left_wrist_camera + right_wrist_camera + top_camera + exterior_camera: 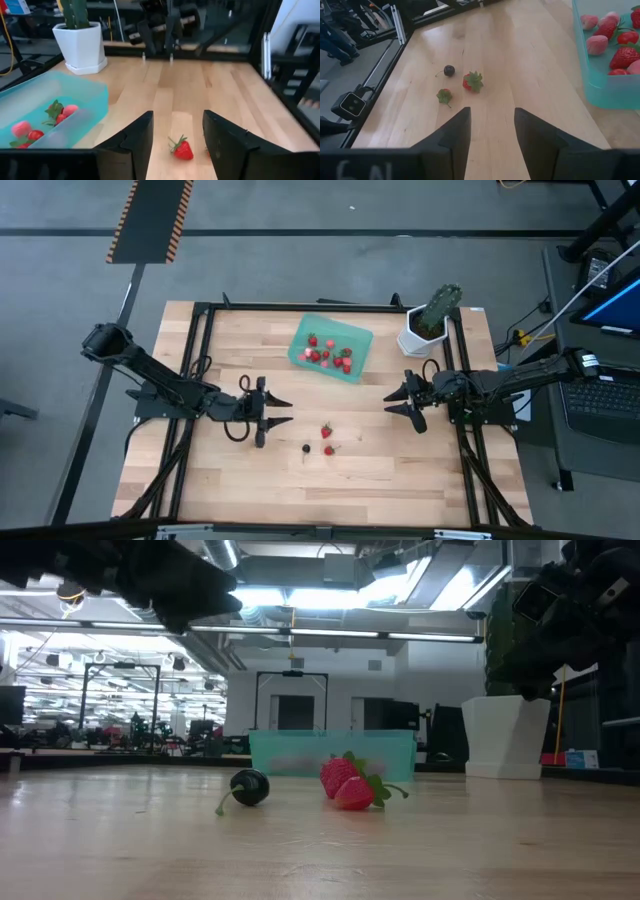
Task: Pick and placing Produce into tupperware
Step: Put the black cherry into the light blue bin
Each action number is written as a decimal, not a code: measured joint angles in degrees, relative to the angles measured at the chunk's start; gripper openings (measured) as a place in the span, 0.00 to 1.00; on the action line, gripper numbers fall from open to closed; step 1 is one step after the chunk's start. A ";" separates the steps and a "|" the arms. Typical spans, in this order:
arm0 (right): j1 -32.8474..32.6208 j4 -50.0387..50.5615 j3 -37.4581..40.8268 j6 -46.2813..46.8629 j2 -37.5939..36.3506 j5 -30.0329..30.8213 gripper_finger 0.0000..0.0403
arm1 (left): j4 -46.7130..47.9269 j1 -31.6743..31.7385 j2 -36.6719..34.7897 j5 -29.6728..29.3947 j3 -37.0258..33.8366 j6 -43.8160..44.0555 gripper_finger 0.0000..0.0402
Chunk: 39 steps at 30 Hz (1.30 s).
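Lying just ahead of the open, empty left end effector [284,411]: two strawberries [327,431] (closer than to the open right end effector [395,402]).

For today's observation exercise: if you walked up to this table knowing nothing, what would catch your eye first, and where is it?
Probably the teal tupperware at the table's far middle, already holding a heap of red and pink berries. Next, three stray pieces lie on the bare wood nearer the front: two strawberries and a dark berry. The left gripper and right gripper stand open on either side of them, holding nothing.
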State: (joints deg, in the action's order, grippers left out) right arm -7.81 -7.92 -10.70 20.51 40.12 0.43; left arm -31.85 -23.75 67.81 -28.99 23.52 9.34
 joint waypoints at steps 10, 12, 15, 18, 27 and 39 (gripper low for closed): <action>0.01 0.02 -0.01 0.00 -0.02 0.00 0.38 | 25.04 -0.07 4.96 3.34 15.57 1.05 0.40; 0.00 0.02 -0.02 0.00 -0.02 0.00 0.38 | 27.71 -0.07 7.11 3.74 18.20 1.05 0.39; 0.02 0.02 -0.02 0.00 0.00 0.00 0.38 | 33.45 -0.02 11.03 4.36 22.12 2.55 0.39; 0.01 0.04 -0.02 0.00 -0.01 -0.02 0.38 | 39.05 -0.02 15.42 4.52 25.68 7.41 0.40; 0.02 0.04 -0.02 0.00 -0.01 -0.02 0.38 | 53.17 -0.04 25.67 10.37 37.02 19.07 0.40; 0.02 0.04 -0.02 0.00 -0.01 -0.02 0.38 | 54.62 -1.01 27.81 15.17 40.31 25.02 0.39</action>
State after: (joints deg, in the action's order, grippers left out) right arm -7.79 -7.88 -10.72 20.51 40.10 0.40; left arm 22.77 -24.76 95.62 -13.82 63.83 34.37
